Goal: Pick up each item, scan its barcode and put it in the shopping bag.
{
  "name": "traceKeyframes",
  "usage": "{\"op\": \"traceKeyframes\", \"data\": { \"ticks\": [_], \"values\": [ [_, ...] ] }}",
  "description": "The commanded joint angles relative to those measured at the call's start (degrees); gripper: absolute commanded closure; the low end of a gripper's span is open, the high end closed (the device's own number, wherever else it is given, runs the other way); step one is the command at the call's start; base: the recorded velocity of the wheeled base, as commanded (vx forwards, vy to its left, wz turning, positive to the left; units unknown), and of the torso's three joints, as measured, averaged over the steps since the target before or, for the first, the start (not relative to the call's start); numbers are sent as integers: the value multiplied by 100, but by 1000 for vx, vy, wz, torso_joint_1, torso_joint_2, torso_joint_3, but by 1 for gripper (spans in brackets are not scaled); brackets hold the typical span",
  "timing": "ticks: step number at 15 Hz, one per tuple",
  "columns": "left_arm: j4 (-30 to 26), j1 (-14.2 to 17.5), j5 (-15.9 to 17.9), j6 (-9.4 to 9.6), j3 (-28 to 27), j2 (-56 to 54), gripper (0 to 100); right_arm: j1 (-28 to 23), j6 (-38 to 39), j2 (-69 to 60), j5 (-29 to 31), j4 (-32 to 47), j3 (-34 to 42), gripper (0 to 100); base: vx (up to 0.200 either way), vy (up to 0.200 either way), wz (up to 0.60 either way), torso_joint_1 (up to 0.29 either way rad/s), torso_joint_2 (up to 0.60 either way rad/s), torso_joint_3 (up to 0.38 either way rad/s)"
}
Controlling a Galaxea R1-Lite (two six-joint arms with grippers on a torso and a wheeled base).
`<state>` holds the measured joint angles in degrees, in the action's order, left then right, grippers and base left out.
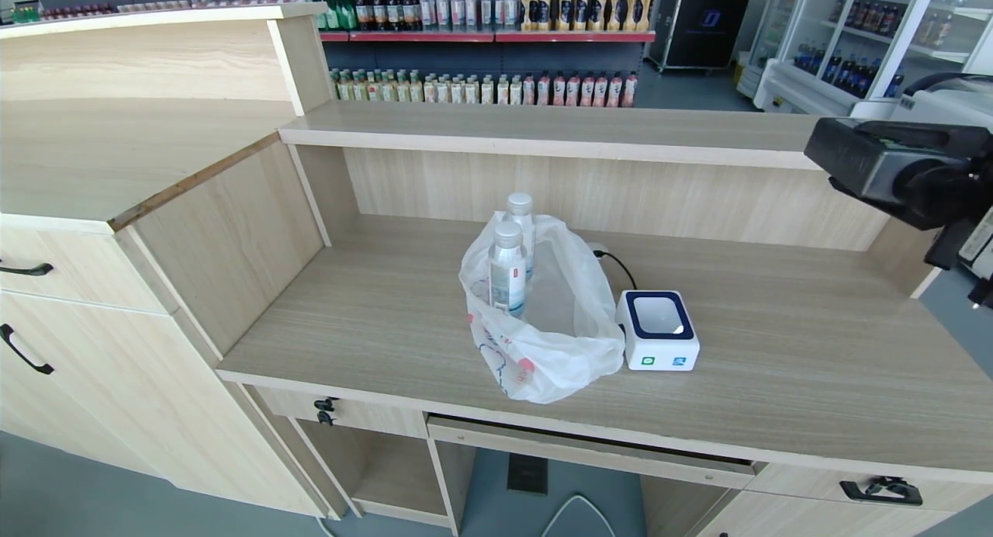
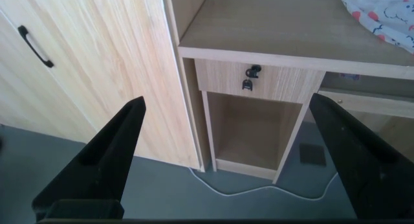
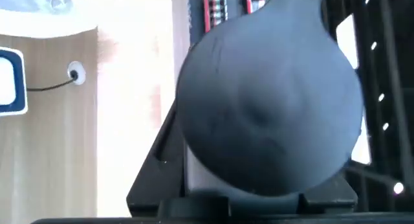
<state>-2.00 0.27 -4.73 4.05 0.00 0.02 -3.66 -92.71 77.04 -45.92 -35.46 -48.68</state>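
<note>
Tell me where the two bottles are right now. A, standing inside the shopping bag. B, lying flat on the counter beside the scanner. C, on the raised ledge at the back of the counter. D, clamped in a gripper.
A: the front bottle and the rear bottle both stand upright inside the white shopping bag, which sits on the counter beside the scanner.

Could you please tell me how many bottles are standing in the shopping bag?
2. One clear silver-capped plastic bottle stands upright in the white plastic shopping bag; the second stands right behind it. More could lie hidden.
</note>
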Motion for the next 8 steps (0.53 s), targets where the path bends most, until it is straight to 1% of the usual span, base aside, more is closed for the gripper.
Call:
{"op": "traceKeyframes", "data": {
  "ticks": [1,2,3,5,6,7,8],
  "values": [
    [-2,8,-2,0,0,-2,0,1130,-1021,-207,-154,-92,526,100,0,0,0,0,0,0],
    [-2,8,-2,0,0,-2,0,1394,-1302,-216,-154,-145,693,100,0,0,0,0,0,0],
    [-2,0,-2,0,0,6,0,1816,-1786,-243,-145,-259,1036,100,0,0,0,0,0,0],
    [-2,8,-2,0,0,-2,0,2396,-2647,-243,-136,-523,1370,100,0,0,0,0,0,0],
    [-2,8,-2,0,0,-2,0,2528,-2805,-260,-128,-576,1414,100,0,0,0,0,0,0],
    [-2,0,-2,0,0,-2,0,2853,-3253,-427,4,-734,1440,100,0,0,0,0,0,0],
    [-2,0,-2,0,0,-2,0,2958,-3447,-524,75,-813,1466,100,0,0,0,0,0,0]
  ]
}}
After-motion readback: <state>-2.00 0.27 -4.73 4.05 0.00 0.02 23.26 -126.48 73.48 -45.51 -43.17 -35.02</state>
